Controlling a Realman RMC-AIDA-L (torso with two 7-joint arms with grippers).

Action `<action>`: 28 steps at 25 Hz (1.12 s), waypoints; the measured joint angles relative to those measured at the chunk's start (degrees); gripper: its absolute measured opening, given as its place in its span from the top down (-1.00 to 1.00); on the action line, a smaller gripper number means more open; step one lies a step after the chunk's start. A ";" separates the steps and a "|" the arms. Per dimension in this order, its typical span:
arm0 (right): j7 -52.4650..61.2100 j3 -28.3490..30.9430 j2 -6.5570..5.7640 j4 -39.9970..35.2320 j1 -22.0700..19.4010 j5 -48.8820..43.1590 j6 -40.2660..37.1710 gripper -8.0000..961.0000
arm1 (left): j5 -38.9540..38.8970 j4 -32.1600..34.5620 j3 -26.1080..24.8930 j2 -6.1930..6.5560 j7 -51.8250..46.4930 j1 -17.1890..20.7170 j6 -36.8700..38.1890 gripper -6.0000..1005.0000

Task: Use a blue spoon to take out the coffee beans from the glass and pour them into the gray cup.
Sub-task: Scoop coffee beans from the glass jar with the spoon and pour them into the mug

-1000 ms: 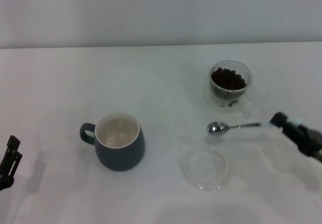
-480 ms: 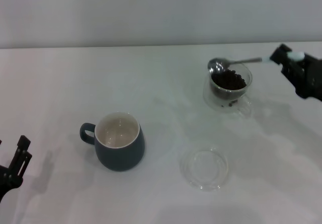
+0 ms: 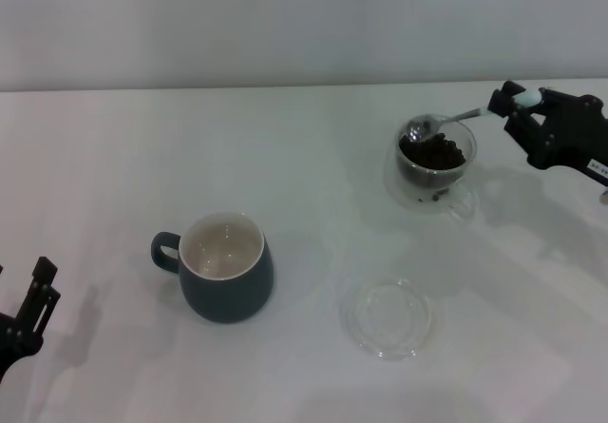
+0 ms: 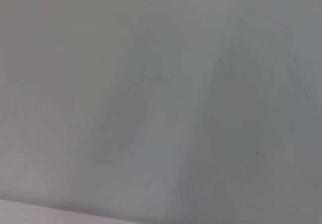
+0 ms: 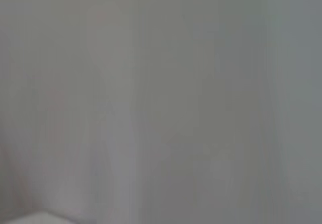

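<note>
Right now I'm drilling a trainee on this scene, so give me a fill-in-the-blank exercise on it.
1. The right pincer holds the blue spoon by its ____ handle.
2. The spoon's bowl dips into the ____, onto the coffee beans.
3. The gray cup holds ____ beans.
4. The clear saucer lies nearer the robot's ____ side.

Missing words: light-blue; glass; no; right

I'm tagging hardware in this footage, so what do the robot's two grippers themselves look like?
In the head view, both are matte black and angular. The right gripper has blocky, multi-part black fingers on a wider black body bearing a small white label with dark print near the picture's edge. The left gripper shows only slim black finger pieces. No cables are visible.
</note>
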 joint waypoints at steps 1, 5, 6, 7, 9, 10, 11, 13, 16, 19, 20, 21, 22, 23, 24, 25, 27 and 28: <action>0.07 -0.46 -0.01 -0.32 -0.05 0.13 1.00 0.68 | 0.00 -0.01 0.00 0.00 0.00 0.00 0.00 -0.40; 0.17 -0.81 -0.01 -1.01 -0.07 0.51 3.65 0.68 | -0.31 -0.11 0.00 0.00 0.00 0.00 -0.09 -0.40; 0.16 -0.81 -0.01 -1.31 -0.06 0.51 4.36 0.68 | -0.39 -0.13 0.00 0.00 0.00 0.00 -0.13 -0.40; 0.15 -0.83 -0.01 -1.59 -0.05 0.48 4.96 0.68 | -0.41 -0.15 0.00 0.00 0.00 -0.01 -0.20 -0.40; 0.06 -0.91 -0.01 -2.22 -0.12 0.28 6.00 0.68 | -0.45 -0.20 0.00 0.00 0.00 0.00 -0.55 -0.40; 0.00 -0.98 -0.01 -2.45 -0.17 0.23 6.39 0.68 | -0.45 -0.21 0.00 0.00 0.00 -0.01 -0.65 -0.40; -0.07 -1.10 -0.01 -2.62 -0.22 0.20 6.73 0.68 | -0.45 -0.22 0.00 0.00 0.00 -0.01 -0.76 -0.40; -0.08 -1.78 -0.01 -3.24 -0.43 0.05 7.39 0.68 | -0.46 -0.22 0.00 0.00 0.00 0.00 -0.81 -0.40; -0.08 -4.34 -0.01 -4.85 -0.87 -0.30 9.40 0.68 | -0.46 -0.22 0.00 0.00 0.00 -0.01 -0.81 -0.40; 0.11 -6.97 -0.01 -5.63 -1.00 -0.55 11.06 0.68 | -0.46 -0.23 -0.10 0.00 0.00 -0.01 -0.81 -0.40; 0.13 -7.63 -0.01 -5.68 -1.00 -0.56 11.44 0.68 | -0.46 -0.22 -0.15 0.00 0.00 -0.01 -0.81 -0.40; 0.17 -8.27 -0.01 -5.70 -1.01 -0.58 11.94 0.68 | -0.46 -0.22 -0.16 0.00 0.00 -0.01 -0.81 -0.40; 0.25 -8.85 -0.01 -5.71 -1.00 -0.58 12.50 0.68 | -0.46 -0.22 -0.19 0.00 0.00 0.00 -0.81 -0.40; 0.53 -9.35 0.00 -5.72 -1.00 -0.58 13.12 0.68 | -0.46 -0.22 -0.19 0.00 0.00 -0.01 -0.81 -0.40; 1.08 -9.71 -0.01 -5.72 -1.00 -0.58 13.71 0.68 | -0.46 -0.22 -0.19 0.00 0.00 -0.01 -0.81 -0.40; 1.80 -9.89 -0.01 -5.73 -1.00 -0.58 14.06 0.68 | -0.46 -0.22 -0.21 0.00 0.00 -0.01 -0.81 -0.40; 4.19 -9.95 -0.01 -5.73 -0.99 -0.60 14.48 0.68 | -0.46 -0.22 -0.25 0.00 0.00 -0.01 -0.81 -0.40; 5.38 -9.88 -0.06 -5.74 -0.98 -0.60 14.50 0.68 | -0.46 -0.22 -0.27 0.00 0.00 0.00 -0.81 -0.40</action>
